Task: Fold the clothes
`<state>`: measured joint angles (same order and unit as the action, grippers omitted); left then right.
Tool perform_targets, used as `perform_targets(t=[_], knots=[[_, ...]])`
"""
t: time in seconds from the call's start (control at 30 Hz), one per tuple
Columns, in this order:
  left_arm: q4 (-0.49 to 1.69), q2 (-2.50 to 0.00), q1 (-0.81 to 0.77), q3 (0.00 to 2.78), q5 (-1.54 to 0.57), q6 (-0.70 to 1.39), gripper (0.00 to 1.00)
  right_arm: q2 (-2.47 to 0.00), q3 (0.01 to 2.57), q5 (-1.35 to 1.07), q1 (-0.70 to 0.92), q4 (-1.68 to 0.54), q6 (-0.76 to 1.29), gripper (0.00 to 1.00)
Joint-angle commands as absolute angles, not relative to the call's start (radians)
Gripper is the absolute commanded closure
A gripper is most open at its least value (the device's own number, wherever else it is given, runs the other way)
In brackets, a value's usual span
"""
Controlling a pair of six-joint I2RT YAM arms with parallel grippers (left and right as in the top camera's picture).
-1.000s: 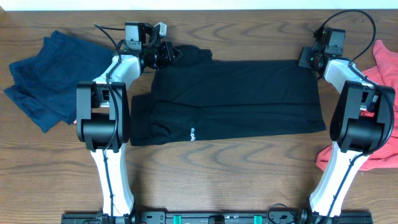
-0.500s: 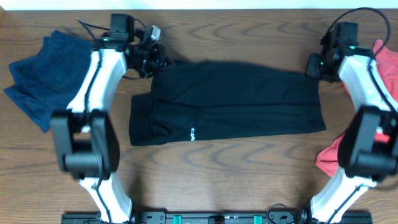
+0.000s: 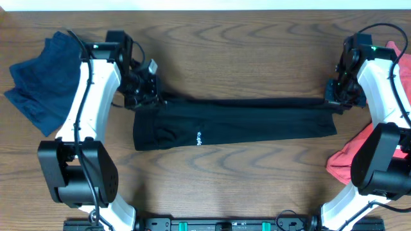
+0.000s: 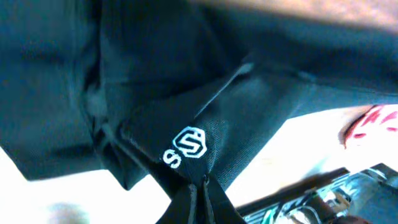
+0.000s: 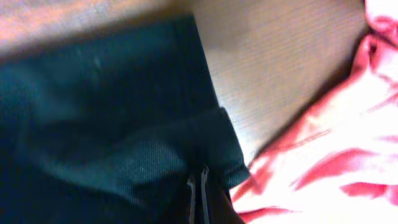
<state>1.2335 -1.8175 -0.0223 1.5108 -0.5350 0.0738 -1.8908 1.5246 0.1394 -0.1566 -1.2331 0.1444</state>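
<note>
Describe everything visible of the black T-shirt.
The black T-shirt is soft, plain fabric, doubled into a long flat band across the wooden table, bunched at its left end. A small white mark sits on its near layer. The left gripper and right gripper pinch its far corners with shut jaws.

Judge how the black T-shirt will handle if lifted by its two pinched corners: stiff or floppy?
Probably floppy: the black T-shirt bunches and creases where the left gripper pinches it. It would likely sag between that and the right gripper, since it lies as a long folded band. It looks thin, so a push might wrinkle rather than slide it.
</note>
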Motion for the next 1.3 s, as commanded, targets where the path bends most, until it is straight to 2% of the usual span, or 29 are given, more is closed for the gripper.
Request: perform_targets(t=[0.0,0.1,0.2,0.23,0.27,0.3,0.4,0.53,0.67,0.83,1.13,1.2,1.27], knots=[[1.244,-1.821,-0.019,1.439,-0.511,0.052,0.94,-1.895,1.515,0.177,-0.163,-1.254,0.160,0.99],[1.284,-1.821,-0.019,1.401,-0.503,0.052,0.94,-1.895,1.506,0.184,-0.163,-1.292,0.159,0.98],[1.356,-1.821,-0.019,1.397,-0.470,0.053,0.94,-1.895,1.503,0.184,-0.165,-1.330,0.159,0.80],[1.379,-1.821,-0.019,1.397,-0.470,0.053,0.88,-1.895,1.503,0.184,-0.165,-1.342,0.159,0.73],[1.399,-1.821,-0.019,1.397,-0.470,0.053,0.72,-1.895,1.503,0.184,-0.165,-1.350,0.158,0.69],[1.417,-1.821,-0.019,1.397,-0.470,0.052,0.68,-1.895,1.503,0.184,-0.165,-1.360,0.154,0.68],[1.438,-1.821,-0.019,1.397,-0.470,0.053,0.68,-1.895,1.503,0.187,-0.168,-1.399,0.144,0.65],[1.357,-1.821,-0.019,1.406,-0.473,0.068,0.68,-1.895,1.503,0.170,-0.194,-1.399,0.131,0.50],[1.242,-1.821,-0.024,1.406,-0.486,0.102,0.68,-1.897,1.483,0.036,-0.244,-1.380,-0.005,0.44],[1.228,-1.821,-0.044,1.406,-0.485,0.102,0.68,-1.898,1.387,-0.105,-0.311,-1.299,-0.163,0.32],[1.224,-1.821,-0.054,1.405,-0.485,0.102,0.68,-1.900,1.171,-0.134,-0.333,-0.904,-0.162,0.21],[1.225,-1.821,-0.054,1.406,-0.485,0.102,0.68,-1.900,1.129,-0.156,-0.333,-0.838,-0.162,0.22],[1.226,-1.821,-0.054,1.405,-0.485,0.102,0.68,-1.900,1.096,-0.197,-0.333,-0.788,-0.162,0.27]])
